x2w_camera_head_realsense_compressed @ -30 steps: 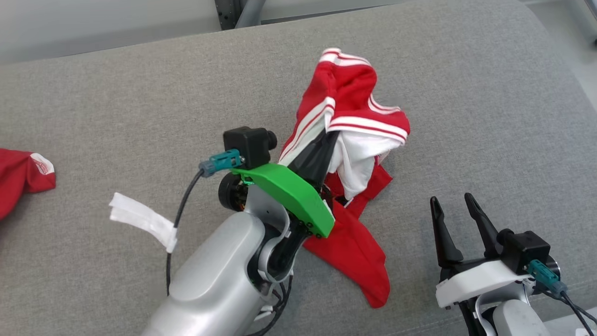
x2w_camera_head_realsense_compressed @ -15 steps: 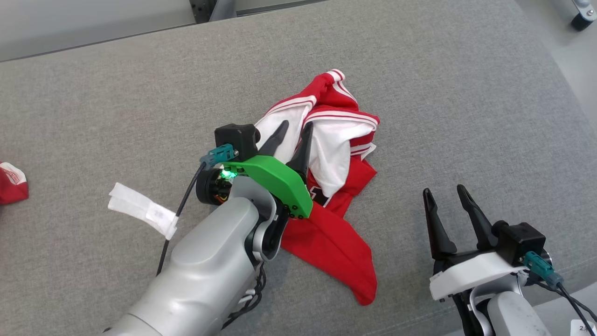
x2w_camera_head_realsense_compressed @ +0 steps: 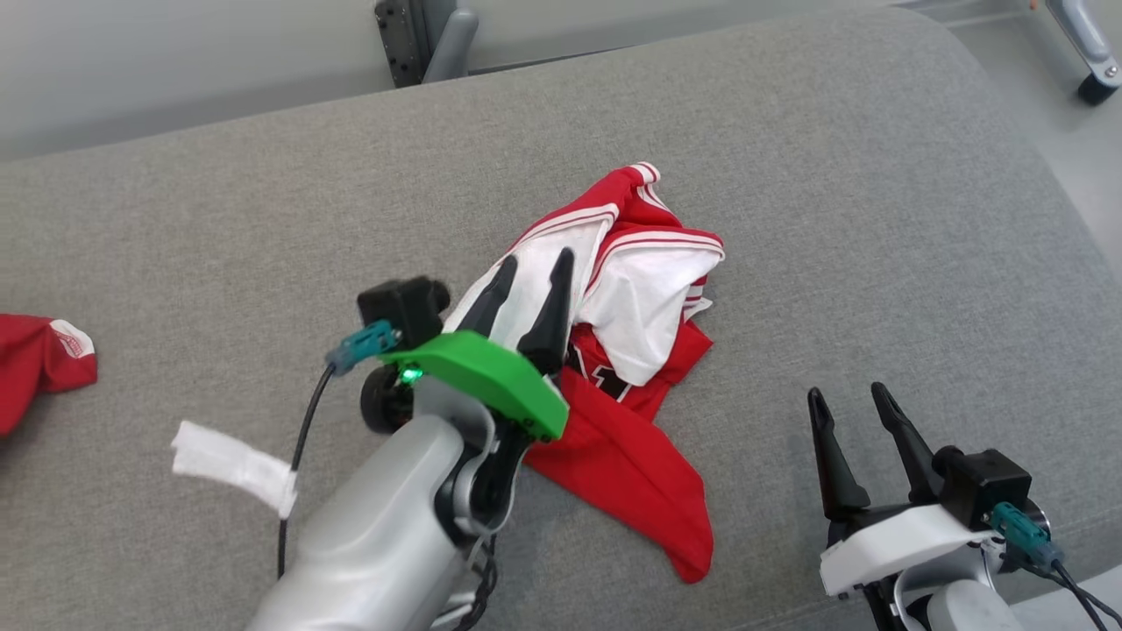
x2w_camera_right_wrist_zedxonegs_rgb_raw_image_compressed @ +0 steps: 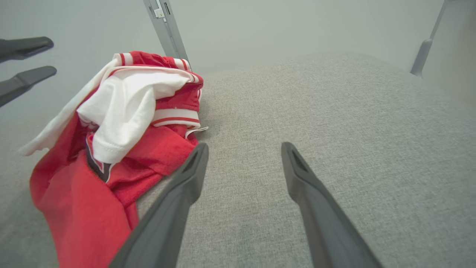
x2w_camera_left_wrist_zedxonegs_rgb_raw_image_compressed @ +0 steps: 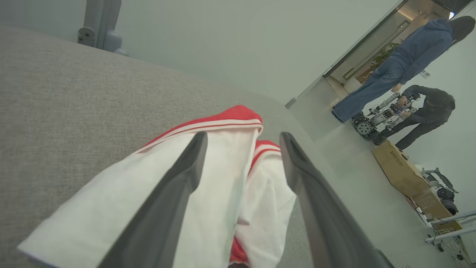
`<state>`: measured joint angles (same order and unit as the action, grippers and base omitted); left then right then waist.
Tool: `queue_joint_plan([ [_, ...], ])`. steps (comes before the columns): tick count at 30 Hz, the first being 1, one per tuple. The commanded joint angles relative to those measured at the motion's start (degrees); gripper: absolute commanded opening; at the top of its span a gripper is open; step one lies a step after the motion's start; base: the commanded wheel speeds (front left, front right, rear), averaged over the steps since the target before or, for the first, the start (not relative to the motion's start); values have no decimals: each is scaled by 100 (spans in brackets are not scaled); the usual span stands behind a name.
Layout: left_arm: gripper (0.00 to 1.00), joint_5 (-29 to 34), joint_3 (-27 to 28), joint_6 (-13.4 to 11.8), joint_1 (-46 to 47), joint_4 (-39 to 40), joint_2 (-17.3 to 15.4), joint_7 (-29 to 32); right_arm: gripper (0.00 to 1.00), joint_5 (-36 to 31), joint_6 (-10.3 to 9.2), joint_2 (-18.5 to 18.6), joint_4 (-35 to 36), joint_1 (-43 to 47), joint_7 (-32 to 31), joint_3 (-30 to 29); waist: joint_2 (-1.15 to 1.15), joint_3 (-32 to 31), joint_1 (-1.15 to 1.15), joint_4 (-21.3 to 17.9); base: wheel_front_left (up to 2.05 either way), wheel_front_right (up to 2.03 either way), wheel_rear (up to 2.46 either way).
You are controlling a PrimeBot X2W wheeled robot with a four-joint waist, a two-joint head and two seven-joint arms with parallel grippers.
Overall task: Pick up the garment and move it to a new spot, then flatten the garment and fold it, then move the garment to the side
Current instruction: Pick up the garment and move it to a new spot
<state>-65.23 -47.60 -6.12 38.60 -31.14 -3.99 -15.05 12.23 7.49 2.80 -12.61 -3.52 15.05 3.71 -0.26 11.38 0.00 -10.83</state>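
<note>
The garment (x2w_camera_head_realsense_compressed: 631, 350), a red jersey with white panels and red-and-white striped trim, lies crumpled in a heap in the middle of the grey cushion (x2w_camera_head_realsense_compressed: 263, 219). My left gripper (x2w_camera_head_realsense_compressed: 535, 267) hovers over the heap's left side with its fingers spread and nothing between them; the white cloth (x2w_camera_left_wrist_zedxonegs_rgb_raw_image_compressed: 223, 175) lies under the open jaws. My right gripper (x2w_camera_head_realsense_compressed: 846, 399) stands open to the right of the garment (x2w_camera_right_wrist_zedxonegs_rgb_raw_image_compressed: 122, 123), over bare cushion (x2w_camera_right_wrist_zedxonegs_rgb_raw_image_compressed: 334, 111), not touching it.
Another red cloth (x2w_camera_head_realsense_compressed: 39, 364) lies at the cushion's left edge. A white tag (x2w_camera_head_realsense_compressed: 232, 464) hangs on my left arm's cable. Metal frame posts (x2w_camera_head_realsense_compressed: 425, 39) stand behind the cushion. Two people (x2w_camera_left_wrist_zedxonegs_rgb_raw_image_compressed: 401, 70) and cardboard boxes (x2w_camera_left_wrist_zedxonegs_rgb_raw_image_compressed: 398, 167) are off to the right.
My left gripper has opened and let go of the garment, which has dropped from a raised bunch into a lower heap. The head camera has shifted. The right gripper stays open.
</note>
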Motion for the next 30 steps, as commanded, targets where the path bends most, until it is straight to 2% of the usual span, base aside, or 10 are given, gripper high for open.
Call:
queue_joint_plan([
  [1, 100, 169, 141, 0, -371, 116, -170, -15, 100, -68, 0, 16, 8, 130, 20, -45, 26, -184, 0, 102, 0, 0, 0],
  [6, 100, 723, 663, -60, -1416, 751, -466, -16, 100, -168, 0, 17, 31, 407, 20, -180, 26, -408, 0, 262, 0, 0, 0],
  [9, 100, 1351, 1101, -153, -1977, 1048, -645, -17, 100, -239, 0, 16, 81, 508, 20, -256, 26, -460, 0, 384, 0, 0, 0],
  [13, 100, 2241, 1813, -93, -2675, 1466, -562, -11, 100, -355, -1, 20, 193, 588, 20, -367, 26, -509, 0, 518, 0, 0, 0],
  [22, 100, 3942, 3145, 474, -3969, 2063, -94, -11, 100, -512, -1, 18, 393, 801, 19, -625, 26, -697, 0, 717, 0, 0, 0],
  [30, 100, 4519, 3671, 853, -4581, 2060, 76, -11, 100, -637, -1, 17, 481, 1053, 19, -805, 26, -915, 0, 782, 0, 0, 0],
])
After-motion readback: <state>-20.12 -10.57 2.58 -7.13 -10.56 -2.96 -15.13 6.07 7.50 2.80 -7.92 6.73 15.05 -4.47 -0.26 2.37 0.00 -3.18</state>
